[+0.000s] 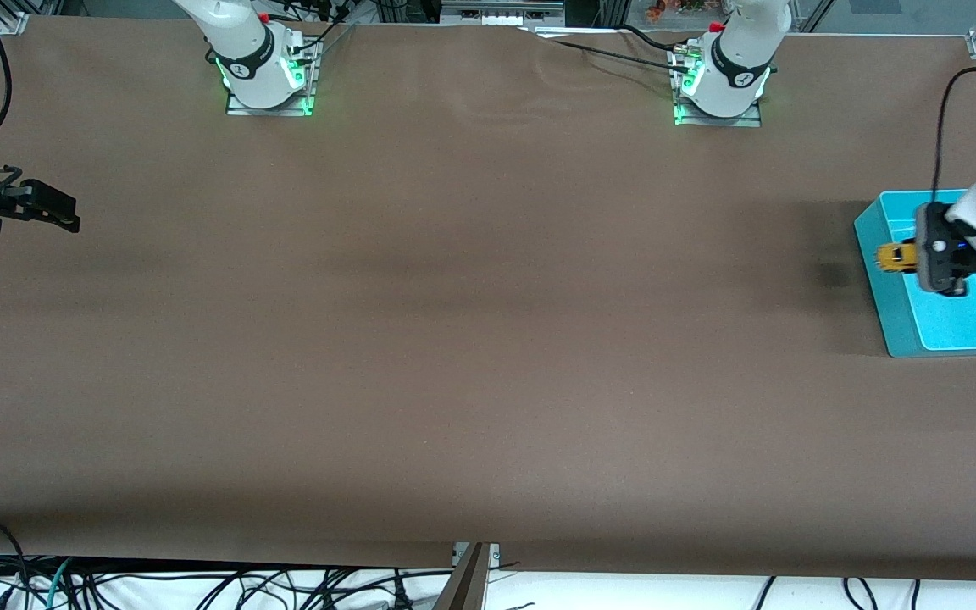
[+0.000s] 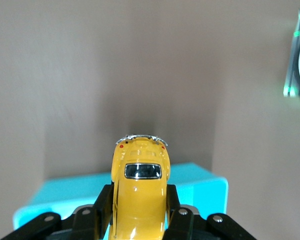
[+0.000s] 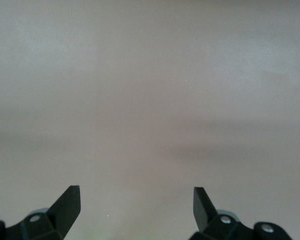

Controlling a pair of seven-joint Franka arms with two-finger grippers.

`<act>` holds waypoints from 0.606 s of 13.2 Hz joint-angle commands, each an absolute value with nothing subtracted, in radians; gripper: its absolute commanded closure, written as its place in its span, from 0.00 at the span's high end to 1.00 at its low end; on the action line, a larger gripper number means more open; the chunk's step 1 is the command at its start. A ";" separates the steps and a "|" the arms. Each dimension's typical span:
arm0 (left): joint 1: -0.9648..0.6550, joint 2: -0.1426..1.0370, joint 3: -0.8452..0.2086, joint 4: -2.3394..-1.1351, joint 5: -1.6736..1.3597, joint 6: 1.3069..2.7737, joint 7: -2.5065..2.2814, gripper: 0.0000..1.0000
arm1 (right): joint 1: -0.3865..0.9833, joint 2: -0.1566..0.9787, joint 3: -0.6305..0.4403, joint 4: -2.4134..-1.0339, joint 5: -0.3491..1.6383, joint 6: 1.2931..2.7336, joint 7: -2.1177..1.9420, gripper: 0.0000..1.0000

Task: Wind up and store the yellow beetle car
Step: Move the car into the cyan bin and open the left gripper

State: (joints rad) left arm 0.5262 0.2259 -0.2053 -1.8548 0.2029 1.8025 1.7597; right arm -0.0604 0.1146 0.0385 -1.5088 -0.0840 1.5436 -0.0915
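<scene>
Here left jaws (image 2: 140, 220) grip yellow beetle car (image 2: 140, 190) over teal bin (image 1: 954, 326) (right idle).

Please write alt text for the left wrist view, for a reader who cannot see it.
The left gripper holds the yellow toy car between its black fingers, seen from above. Under it is a turquoise bin on the brown table.

The yellow beetle car (image 1: 895, 257), glossy with a dark rear window, is clamped level in the left pincer (image 2: 140, 212) over the turquoise bin (image 1: 954, 335).
</scene>
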 commanded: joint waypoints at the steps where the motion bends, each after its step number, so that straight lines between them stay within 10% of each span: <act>1: 0.636 0.245 -0.218 -1.850 0.285 1.866 1.871 0.10 | -0.066 0.107 0.041 -1.508 -0.071 1.543 -0.106 1.00; 8: 0.844 0.346 -0.218 -2.089 0.293 2.368 2.019 0.10 | -0.066 0.107 0.040 -1.508 -0.072 1.539 -0.103 1.00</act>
